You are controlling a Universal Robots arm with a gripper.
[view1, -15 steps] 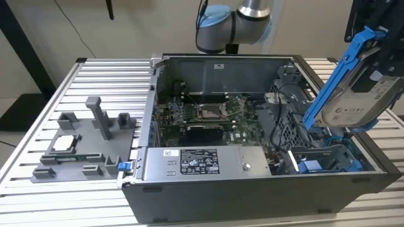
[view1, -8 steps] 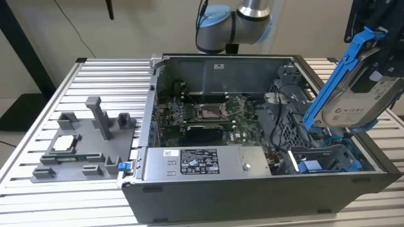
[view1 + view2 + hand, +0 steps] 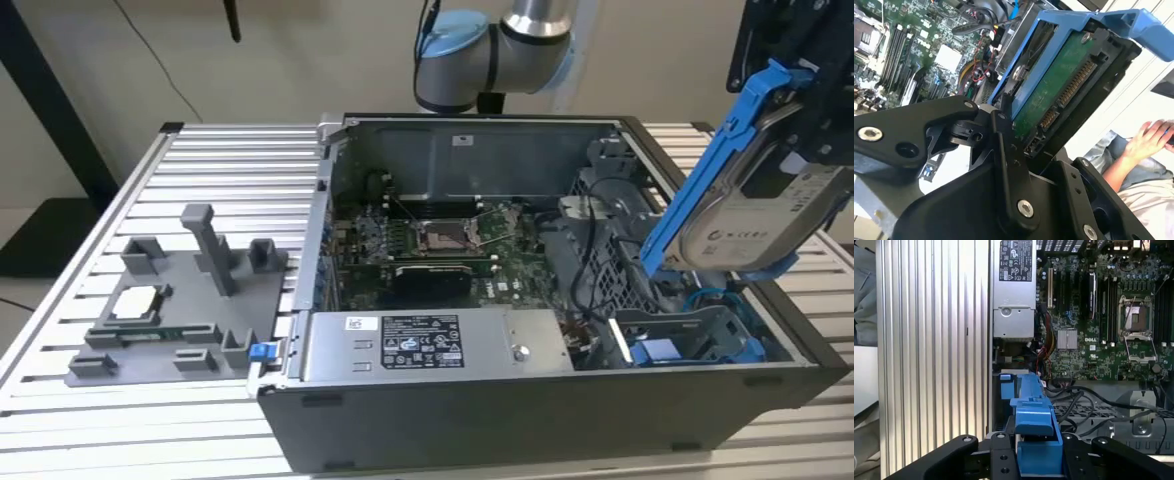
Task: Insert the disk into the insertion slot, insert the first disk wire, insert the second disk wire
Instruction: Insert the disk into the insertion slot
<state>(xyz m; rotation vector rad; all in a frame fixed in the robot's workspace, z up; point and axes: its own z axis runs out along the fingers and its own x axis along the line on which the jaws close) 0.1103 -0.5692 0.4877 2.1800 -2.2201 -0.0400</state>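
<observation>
Slatted counter (image 3: 200,170) is topped by the open computer case (image 3: 534,420). The disk (image 3: 754,215) is clamped in the hand (image 3: 1038,450) and held tilted just above the insertion slot (image 3: 694,335), likely for lining up with its mouth.

A plain cream wall (image 3: 307,50) stands behind a ribbed silver aluminium table (image 3: 200,160). A black upright post (image 3: 51,100) rises at the exterior view's left, above what may be dark floor (image 3: 27,240).

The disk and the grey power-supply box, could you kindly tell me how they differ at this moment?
The disk hangs tilted above the case, clamped in the gripper; the power-supply box lies flat inside it. The disk wears a blue carrier frame; the power-supply box has none. Both are grey metal with printed labels.
</observation>
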